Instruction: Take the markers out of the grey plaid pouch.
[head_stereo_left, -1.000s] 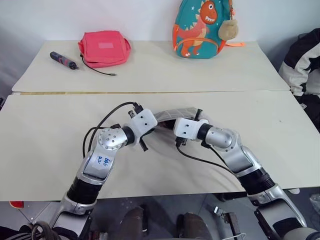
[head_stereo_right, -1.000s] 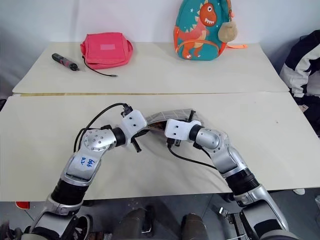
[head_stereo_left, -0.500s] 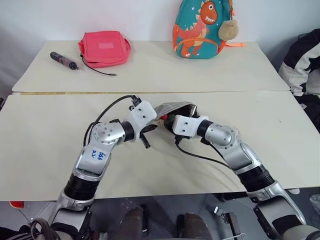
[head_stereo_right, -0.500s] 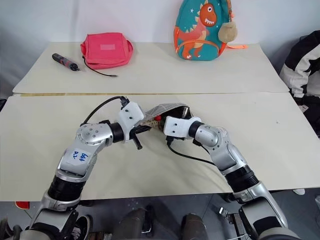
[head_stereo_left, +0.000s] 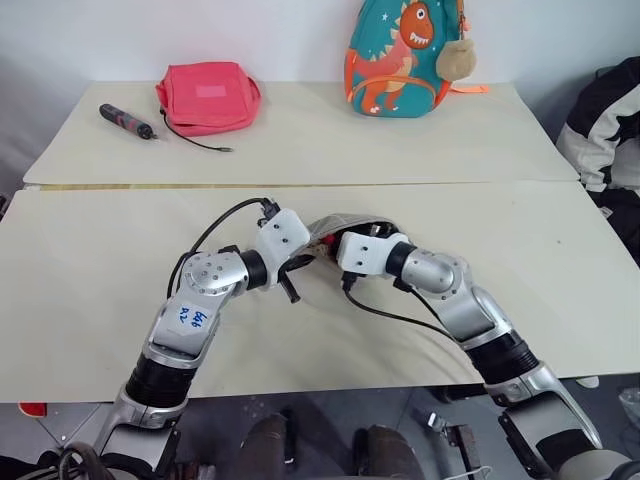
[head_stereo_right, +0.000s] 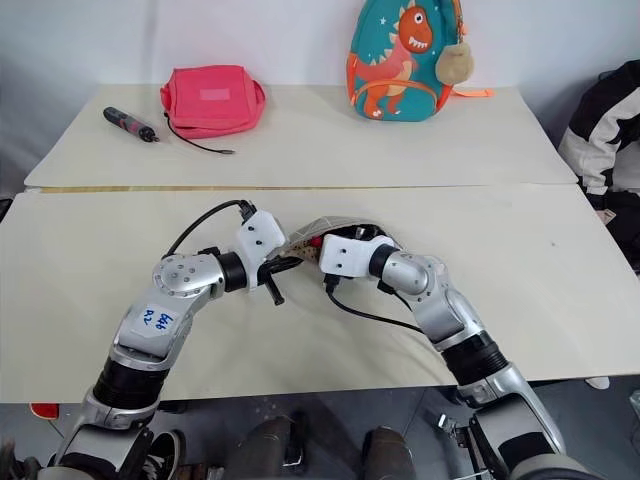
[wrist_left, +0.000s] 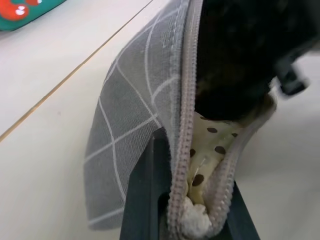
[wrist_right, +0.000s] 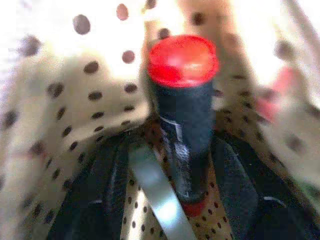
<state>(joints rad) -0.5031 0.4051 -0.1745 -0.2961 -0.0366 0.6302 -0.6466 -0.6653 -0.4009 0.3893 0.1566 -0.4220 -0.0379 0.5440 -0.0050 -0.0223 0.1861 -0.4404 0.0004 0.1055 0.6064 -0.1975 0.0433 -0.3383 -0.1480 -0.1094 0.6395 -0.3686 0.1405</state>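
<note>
Midway along the near table (head_stereo_left: 90, 300), the left gripper (wrist_left: 175, 210) pinches the grey plaid pouch (head_stereo_left: 345, 217) open while the right gripper (wrist_right: 167, 195), fingers parted, straddles a marker (wrist_right: 182, 115) inside; next, close and withdraw.

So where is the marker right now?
The marker is inside the grey plaid pouch, between the right gripper's fingers, mid-table on the front board.

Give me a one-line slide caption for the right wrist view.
Inside the grey plaid pouch's speckled lining, a marker with a red cap stands between the right gripper's fingers.
</note>
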